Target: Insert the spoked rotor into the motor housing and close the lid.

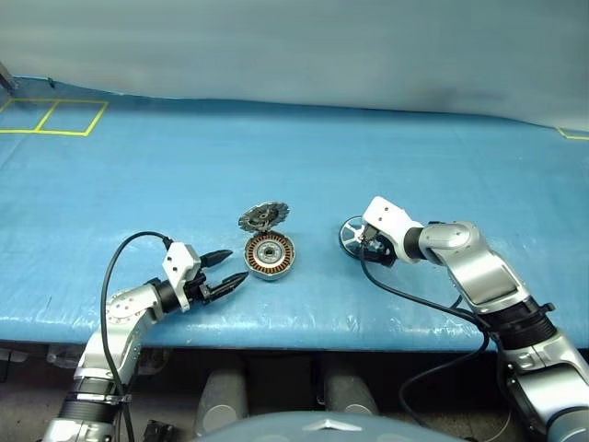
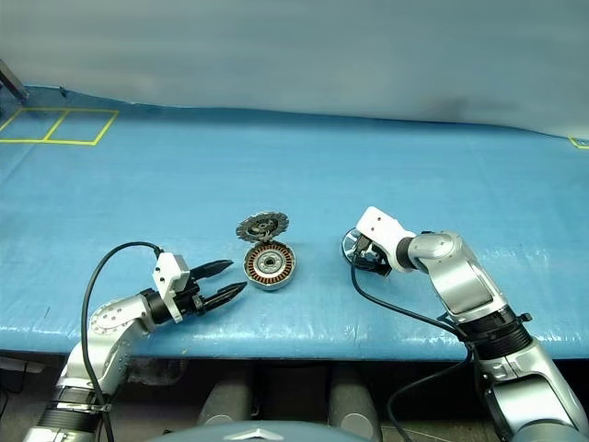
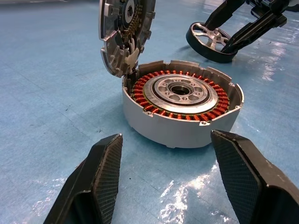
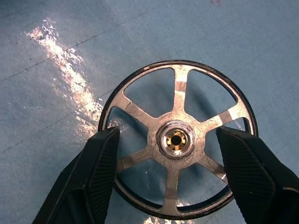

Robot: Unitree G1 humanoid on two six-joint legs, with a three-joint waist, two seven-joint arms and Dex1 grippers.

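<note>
The motor housing (image 1: 270, 255), a shallow silver cup with copper windings (image 3: 154, 105) around a central bearing, lies on the blue mat. Its lid (image 1: 263, 217) stands open at the far rim, with the toothed inner face (image 3: 124, 32) showing. The spoked rotor (image 4: 175, 140), a dark ring with silver spokes and a small hub, lies flat to the housing's right (image 1: 352, 235). My right gripper (image 4: 167, 133) hangs open over it, one finger on each side of the hub. My left gripper (image 3: 166, 137) is open and empty, just left of the housing (image 1: 237, 264) and pointing at it.
A blue mat (image 1: 304, 157) covers the table, and its front edge (image 1: 304, 333) runs close below both grippers. Yellow tape squares (image 1: 55, 115) mark the far left corner. A black cable (image 1: 414, 299) hangs from my right wrist over the edge.
</note>
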